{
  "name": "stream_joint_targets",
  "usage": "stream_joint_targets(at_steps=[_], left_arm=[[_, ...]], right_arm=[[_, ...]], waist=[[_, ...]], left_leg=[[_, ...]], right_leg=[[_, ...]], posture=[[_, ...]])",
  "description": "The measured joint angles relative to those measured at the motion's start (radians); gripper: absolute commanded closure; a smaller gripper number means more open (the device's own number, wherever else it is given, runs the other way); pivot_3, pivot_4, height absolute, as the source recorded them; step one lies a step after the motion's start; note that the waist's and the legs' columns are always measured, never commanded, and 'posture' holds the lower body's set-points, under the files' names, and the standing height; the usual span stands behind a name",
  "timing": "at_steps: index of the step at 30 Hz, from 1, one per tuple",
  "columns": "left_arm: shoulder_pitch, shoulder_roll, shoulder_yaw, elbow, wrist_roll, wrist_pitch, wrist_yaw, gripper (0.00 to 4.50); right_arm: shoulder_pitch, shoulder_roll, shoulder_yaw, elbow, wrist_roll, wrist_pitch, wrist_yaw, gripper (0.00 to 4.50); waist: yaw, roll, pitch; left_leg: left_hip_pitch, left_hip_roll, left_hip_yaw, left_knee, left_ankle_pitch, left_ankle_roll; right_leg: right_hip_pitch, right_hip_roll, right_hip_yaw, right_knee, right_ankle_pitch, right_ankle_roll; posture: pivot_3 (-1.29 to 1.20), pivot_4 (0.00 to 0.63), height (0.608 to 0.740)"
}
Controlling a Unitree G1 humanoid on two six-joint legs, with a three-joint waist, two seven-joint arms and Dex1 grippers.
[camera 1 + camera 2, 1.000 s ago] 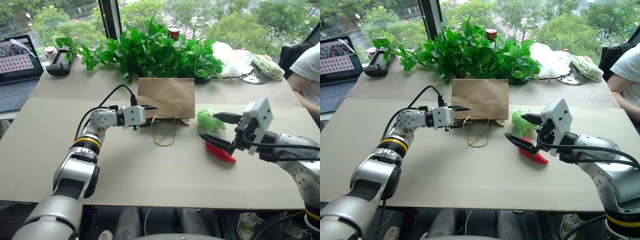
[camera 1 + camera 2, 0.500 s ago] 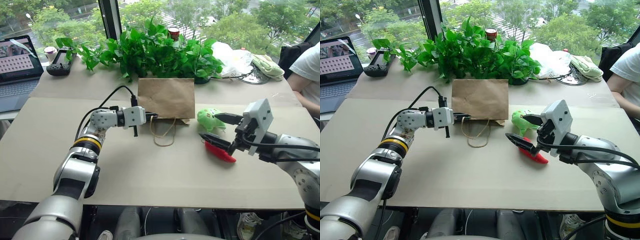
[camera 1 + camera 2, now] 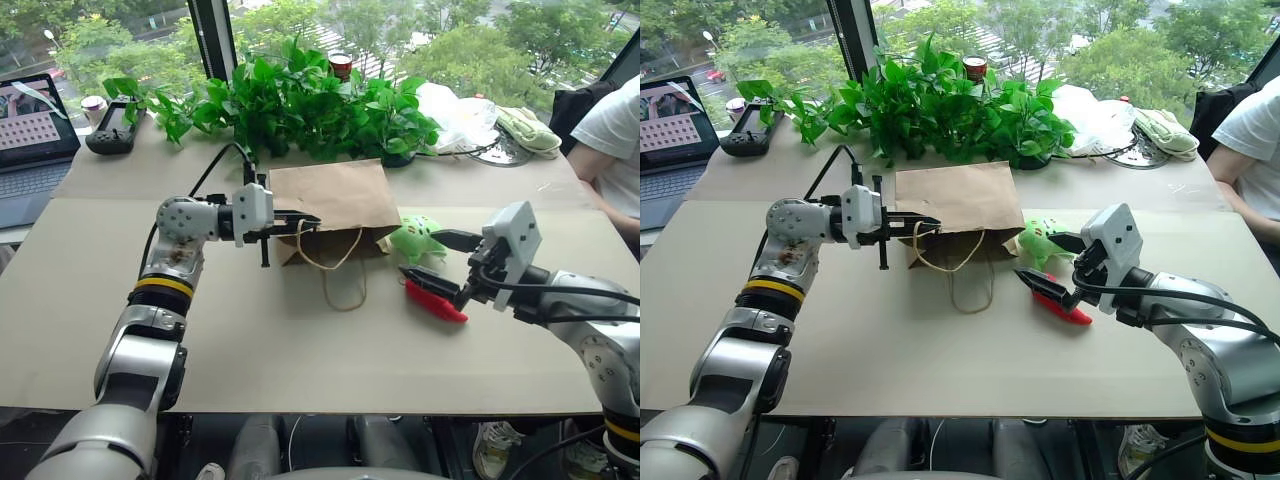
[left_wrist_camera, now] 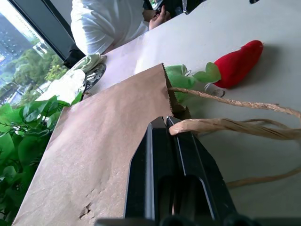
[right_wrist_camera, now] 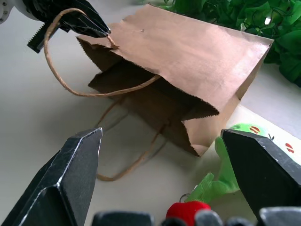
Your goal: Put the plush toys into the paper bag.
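Two toys lie outside the paper bag, both on the surface just off the bag's right-hand corner: the green plush almost touching that corner, the red chili a little nearer the robot, its long axis running slantwise away from the bag. The left end effector is pinched shut on the upper twine handle, lifting the top lip so the mouth gapes toward the robot. The right end effector hangs wide open and empty, one finger over the green plush and the other at the chili's far end. My guess is the right arm takes a toy; it is far nearer. From there the mouth lies to its left, so the carry would be a short sideways sweep.
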Motion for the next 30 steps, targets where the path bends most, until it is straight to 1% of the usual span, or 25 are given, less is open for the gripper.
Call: stream_joint_targets(at_steps=[3, 5, 9, 11, 12, 13, 17, 20, 22, 23, 26, 30], left_arm=[[0.034, 0.044, 0.025, -0.122, -0.042, 0.135, 0.013, 4.47], [0.042, 0.054, 0.05, -0.176, -0.072, 0.214, 0.042, 4.47], [0.062, 0.063, 0.069, -0.237, -0.08, 0.296, 0.077, 4.47], [0.073, 0.062, 0.07, -0.258, -0.08, 0.324, 0.089, 4.5], [0.077, 0.061, 0.07, -0.267, -0.08, 0.33, 0.093, 4.5], [0.082, 0.059, 0.07, -0.277, -0.081, 0.337, 0.096, 4.5], [0.089, 0.053, 0.07, -0.294, -0.083, 0.364, 0.109, 4.5], [0.089, 0.039, 0.069, -0.304, -0.084, 0.374, 0.121, 4.5], [0.088, 0.031, 0.069, -0.315, -0.092, 0.387, 0.123, 4.5], [0.088, 0.03, 0.069, -0.318, -0.095, 0.392, 0.123, 4.5], [0.085, 0.023, 0.068, -0.327, -0.101, 0.406, 0.124, 4.5], [0.084, 0.023, 0.068, -0.331, -0.101, 0.412, 0.125, 4.5]], right_arm=[[-0.001, 0.008, 0.012, 0.002, -0.004, 0.0, -0.001, 0.0], [-0.002, 0.019, 0.023, 0.002, -0.008, 0.0, -0.002, 0.0], [-0.023, 0.053, 0.054, 0.001, -0.011, 0.0, -0.02, 0.0], [-0.039, 0.076, 0.08, 0.001, -0.021, 0.0, -0.035, 0.55], [-0.045, 0.082, 0.091, 0.001, -0.028, 0.0, -0.043, 0.67], [-0.047, 0.09, 0.098, 0.001, -0.032, 0.0, -0.053, 0.95], [-0.05, 0.141, 0.132, -0.006, -0.032, 0.004, -0.082, 2.32], [-0.068, 0.203, 0.201, -0.026, -0.03, 0.017, -0.11, 3.4], [-0.099, 0.248, 0.254, -0.013, -0.054, 0.03, -0.148, 4.15], [-0.119, 0.28, 0.274, 0.011, -0.078, 0.033, -0.178, 4.44], [-0.179, 0.372, 0.325, 0.144, -0.192, 0.029, -0.298, 4.44], [-0.21, 0.471, 0.338, 0.301, -0.307, -0.006, -0.416, 4.44]], waist=[[-0.001, 0.0, 0.0], [0.0, 0.0, 0.0], [0.001, 0.0, 0.0], [0.0, 0.0, 0.0], [0.0, 0.0, 0.0], [0.0, 0.0, 0.0], [0.001, 0.0, 0.0], [-0.001, 0.0, 0.0], [-0.002, 0.0, 0.0], [-0.003, 0.0, 0.0], [-0.002, 0.001, 0.0], [0.001, 0.001, 0.0]], left_leg=[[0.001, 0.0, 0.0, 0.0, 0.0, 0.0], [0.001, 0.0, 0.0, 0.001, 0.0, 0.0], [0.001, -0.001, 0.0, 0.001, 0.0, 0.0], [0.001, -0.001, 0.0, 0.001, 0.0, 0.0], [0.001, -0.001, 0.0, 0.001, 0.0, 0.0], [0.001, 0.0, 0.0, 0.001, 0.0, 0.0], [0.001, 0.0, 0.0, 0.001, 0.0, 0.0], [0.001, 0.0, 0.0, 0.001, 0.0, 0.0], [0.001, 0.0, 0.0, 0.001, 0.0, 0.0], [0.001, 0.0, 0.0, 0.001, 0.0, 0.0], [0.001, 0.0, 0.001, 0.001, 0.001, -0.001], [0.0, 0.0, 0.001, 0.001, 0.001, -0.001]], right_leg=[[0.001, 0.0, 0.0, 0.0, 0.0, 0.0], [0.001, 0.0, 0.001, 0.0, 0.0, 0.0], [0.001, 0.0, 0.001, 0.0, 0.0, 0.0], [0.001, 0.0, 0.001, 0.0, 0.0, 0.0], [0.001, 0.0, 0.001, 0.0, 0.0, 0.0], [0.001, 0.0, 0.001, 0.0, 0.0, 0.0], [0.001, 0.0, 0.001, 0.0, 0.0, 0.0], [0.001, 0.001, 0.002, 0.0, 0.0, 0.0], [0.0, 0.001, 0.002, 0.001, 0.0, 0.0], [0.001, 0.001, 0.002, 0.001, 0.0, 0.0], [0.0, 0.001, 0.002, 0.001, 0.0, 0.0], [-0.001, 0.001, 0.003, 0.001, 0.0, 0.0]], posture=[[0.0, 0.15, 0.74], [0.0, 0.15, 0.74], [0.0, 0.15, 0.74], [0.0, 0.15, 0.74], [0.0, 0.15, 0.74], [0.0, 0.15, 0.74], [0.0, 0.15, 0.74], [0.0, 0.15, 0.74], [0.0, 0.15, 0.74], [0.0, 0.15, 0.74], [0.0, 0.15, 0.74], [0.0, 0.15, 0.74]])
